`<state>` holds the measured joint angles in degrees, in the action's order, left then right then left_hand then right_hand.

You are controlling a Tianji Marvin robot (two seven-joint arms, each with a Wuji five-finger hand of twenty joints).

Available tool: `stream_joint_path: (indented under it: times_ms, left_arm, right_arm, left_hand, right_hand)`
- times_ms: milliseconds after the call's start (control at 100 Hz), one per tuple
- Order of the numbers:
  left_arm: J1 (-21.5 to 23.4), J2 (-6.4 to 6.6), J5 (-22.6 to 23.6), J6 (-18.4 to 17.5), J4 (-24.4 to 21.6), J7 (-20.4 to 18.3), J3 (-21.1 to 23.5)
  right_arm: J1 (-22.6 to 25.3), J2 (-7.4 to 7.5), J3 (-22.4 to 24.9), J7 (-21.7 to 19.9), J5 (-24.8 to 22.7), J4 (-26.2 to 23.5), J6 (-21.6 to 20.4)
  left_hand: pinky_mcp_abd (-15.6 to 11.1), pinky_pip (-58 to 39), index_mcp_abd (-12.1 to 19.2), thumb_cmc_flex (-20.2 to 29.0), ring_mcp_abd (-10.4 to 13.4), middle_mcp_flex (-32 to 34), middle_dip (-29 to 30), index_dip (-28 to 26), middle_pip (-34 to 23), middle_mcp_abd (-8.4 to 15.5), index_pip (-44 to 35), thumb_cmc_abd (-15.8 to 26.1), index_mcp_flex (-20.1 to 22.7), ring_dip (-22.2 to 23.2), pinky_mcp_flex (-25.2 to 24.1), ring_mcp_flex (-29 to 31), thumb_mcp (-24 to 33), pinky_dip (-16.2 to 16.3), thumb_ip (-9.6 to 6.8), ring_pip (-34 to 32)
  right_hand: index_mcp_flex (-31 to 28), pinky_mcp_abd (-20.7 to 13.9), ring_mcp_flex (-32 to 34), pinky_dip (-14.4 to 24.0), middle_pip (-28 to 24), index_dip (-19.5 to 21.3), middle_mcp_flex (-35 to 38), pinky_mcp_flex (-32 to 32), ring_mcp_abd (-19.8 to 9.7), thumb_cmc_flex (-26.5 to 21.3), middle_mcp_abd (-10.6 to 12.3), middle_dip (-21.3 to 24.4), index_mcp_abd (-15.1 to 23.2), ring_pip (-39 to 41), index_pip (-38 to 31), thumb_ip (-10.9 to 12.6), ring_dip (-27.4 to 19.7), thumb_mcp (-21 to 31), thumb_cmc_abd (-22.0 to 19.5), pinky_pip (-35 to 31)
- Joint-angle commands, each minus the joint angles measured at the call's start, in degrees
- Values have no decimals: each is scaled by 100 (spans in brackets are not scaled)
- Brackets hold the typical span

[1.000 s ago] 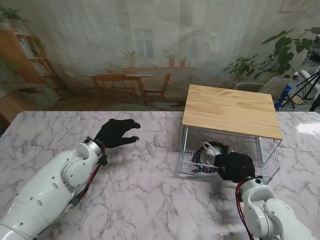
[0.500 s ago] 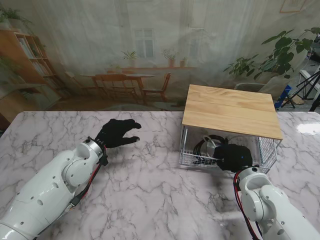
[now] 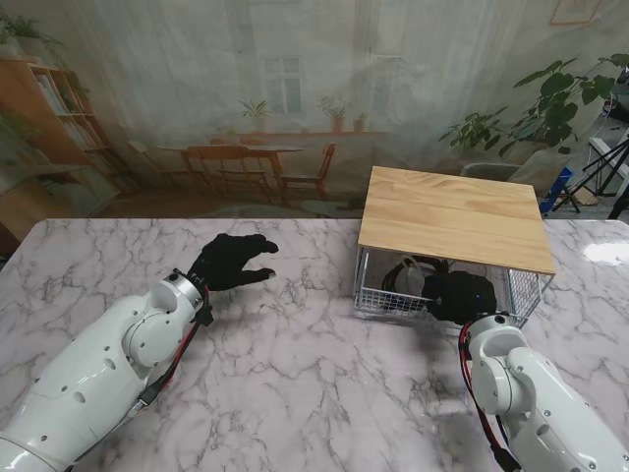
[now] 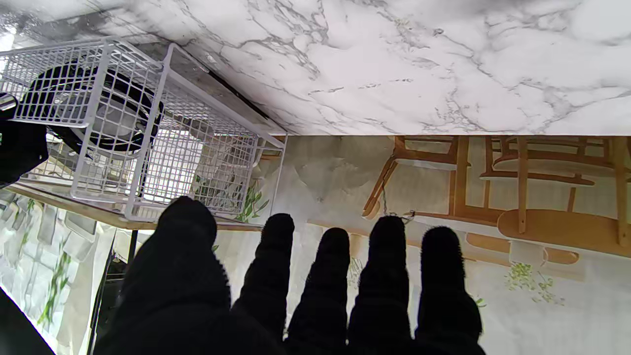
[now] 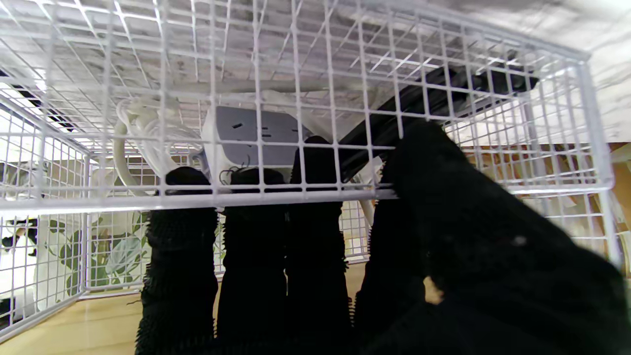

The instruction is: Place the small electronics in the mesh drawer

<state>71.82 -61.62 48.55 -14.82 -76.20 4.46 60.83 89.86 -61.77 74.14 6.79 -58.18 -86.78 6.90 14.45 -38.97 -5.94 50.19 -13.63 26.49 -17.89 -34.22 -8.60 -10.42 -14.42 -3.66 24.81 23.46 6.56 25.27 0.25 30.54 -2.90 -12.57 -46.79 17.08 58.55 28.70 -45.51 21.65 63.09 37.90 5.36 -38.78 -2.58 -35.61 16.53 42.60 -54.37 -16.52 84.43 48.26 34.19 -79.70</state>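
The white mesh drawer (image 3: 391,303) sits under a wooden top (image 3: 452,216) on the right of the marble table. Inside lie coiled black cables (image 3: 398,274), a white power block (image 5: 256,130) with a white cord (image 5: 130,138), and a black device (image 5: 443,91). My right hand (image 3: 460,295) is at the drawer's front wall; in the right wrist view its fingers (image 5: 315,222) reach over the front rim (image 5: 98,202) into the drawer while the thumb stays outside. My left hand (image 3: 231,261) hovers open over the table, holding nothing, well left of the drawer (image 4: 148,148).
The drawer frame's wire side (image 3: 531,290) stands at the right. Bare marble (image 3: 295,364) stretches between my two arms. The table's far edge (image 3: 197,220) meets a wall mural. My left forearm (image 3: 118,364) lies across the near left.
My right hand has moved away from me with the drawer, which has slid farther in under the wooden top. The left hand has stayed still.
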Motion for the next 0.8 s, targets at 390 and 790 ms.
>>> stream_joint_path:
  times_ms: [390, 790]
  left_arm:
    - [22, -10, 2, 18, 3, -78, 16]
    - [50, -1, 24, 21, -18, -102, 44]
  right_arm:
    - [-544, 2, -123, 211, 232, 777, -49]
    - [-823, -18, -320, 262, 410, 1118, -20]
  left_hand:
    - [148, 145, -65, 53, 13, -16, -44, -16, 132, 23, 73, 285, 79, 68, -101, 29, -121, 78, 120, 41]
    - [146, 151, -70, 62, 17, -15, -44, -16, 134, 20, 73, 288, 84, 68, -103, 28, -118, 77, 118, 42]
  right_hand:
    - [-177, -130, 122, -41, 63, 218, -56, -50, -61, -735, 172, 59, 276, 603, -411, 401, 111, 656, -665, 81]
    - [-101, -138, 23, -49, 95, 212, -111, -162, -71, -727, 190, 103, 284, 559, -412, 397, 115, 586, -715, 197]
